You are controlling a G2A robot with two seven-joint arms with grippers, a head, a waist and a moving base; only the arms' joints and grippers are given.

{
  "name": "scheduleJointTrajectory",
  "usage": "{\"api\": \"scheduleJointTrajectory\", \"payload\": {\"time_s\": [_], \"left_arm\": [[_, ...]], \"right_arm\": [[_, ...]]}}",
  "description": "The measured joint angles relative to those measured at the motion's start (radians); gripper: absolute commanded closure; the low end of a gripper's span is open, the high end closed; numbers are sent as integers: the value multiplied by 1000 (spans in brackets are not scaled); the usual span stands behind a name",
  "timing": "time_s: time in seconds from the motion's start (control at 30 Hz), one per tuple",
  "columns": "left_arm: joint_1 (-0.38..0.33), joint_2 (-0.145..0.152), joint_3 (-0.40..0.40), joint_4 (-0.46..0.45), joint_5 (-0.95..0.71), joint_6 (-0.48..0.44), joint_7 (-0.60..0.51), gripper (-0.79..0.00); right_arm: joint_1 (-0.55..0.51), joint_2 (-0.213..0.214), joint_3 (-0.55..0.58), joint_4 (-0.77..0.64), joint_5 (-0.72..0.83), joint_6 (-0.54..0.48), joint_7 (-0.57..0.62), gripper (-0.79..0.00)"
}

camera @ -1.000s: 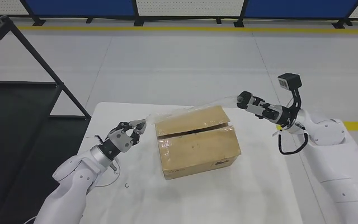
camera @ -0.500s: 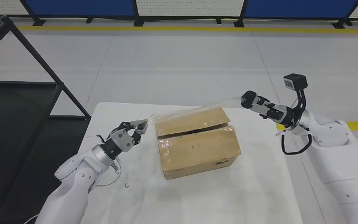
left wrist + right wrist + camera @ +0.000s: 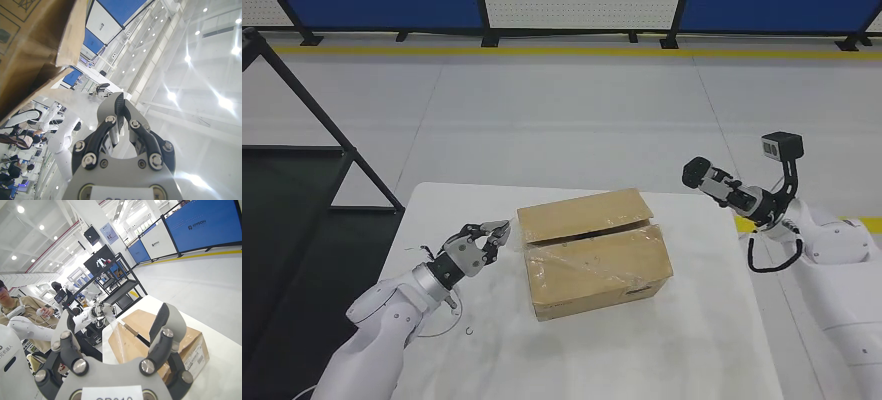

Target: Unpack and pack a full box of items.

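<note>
From above, the brown cardboard box (image 3: pixel 592 262) sits mid-way across the white table (image 3: pixel 692 340). Its two top flaps lie almost flat, with a dark gap along the seam between them. The flap nearer the robot has a glossy, wrinkled sheen, and a small dark print marks the side wall below it. The left tool (image 3: pixel 499 238) is just beside the box's left end, higher than the box's top. The right tool (image 3: pixel 694 172) hangs off the box's far right corner, well apart from it.

From the left wrist, the box looms close, showing the ragged corrugated edges of its flaps. The left tool (image 3: pixel 122 100) is clenched, pads pressed together, gripping the end of a clear tape strip (image 3: pixel 75 100) that runs across to the box's flap.

From the right wrist, the right tool (image 3: pixel 115 311) is released, its fingers spread wide. Beyond it, the box shows a white label on its end wall, and the tape strip (image 3: pixel 115 323) runs from the left tool down onto the box's top edge.
</note>
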Motion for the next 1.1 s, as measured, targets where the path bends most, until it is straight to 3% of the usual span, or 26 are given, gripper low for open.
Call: {"api": "scheduleJointTrajectory", "payload": {"time_s": [0.27,0.53,0.93,1.0,1.1], "left_arm": [[-11,-6,11,1,-2,-1,-1,0],[0,-7,-7,-17,-6,2,-4,0],[30,-7,-35,-47,-12,-1,-18,0],[33,-7,-37,-50,-13,1,-20,0],[37,-7,-40,-56,-6,11,-21,0]], "right_arm": [[-41,3,-51,-104,77,15,78,-785],[-114,72,-149,-363,35,197,258,-785],[-116,77,-153,-373,22,205,267,-785],[-117,79,-151,-403,-24,196,246,-785],[-131,89,-125,-483,-257,218,183,-785]]}}
